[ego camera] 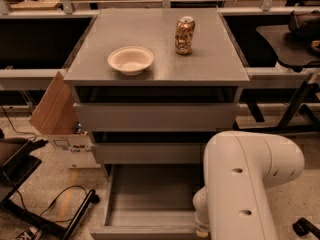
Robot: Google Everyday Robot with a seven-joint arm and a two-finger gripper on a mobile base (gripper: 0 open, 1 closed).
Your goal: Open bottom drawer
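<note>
On the far left you see a black frame point(47, 219) and a loose cable point(60, 196) on the speckled floor, and above them a cardboard box point(55, 106) with its flap up, which stands just beside the left side of the grey cabinet point(155, 29). On the cabinet top a pale bowl point(130, 60) stands to the left and a drink can point(184, 35) stands upright to the right of it, the two apart. Below the top, the two upper drawers point(155, 116) are slightly out. The bottom drawer point(150, 199) is the lowest one, and it is pulled well out toward you, so you look into its shallow grey box. The white arm point(245, 184) fills the lower right and covers the right front corner of this drawer. The gripper is partly hidden below the arm at that corner, so you cannot tell its state. Further right stands a black desk point(285, 39).
</note>
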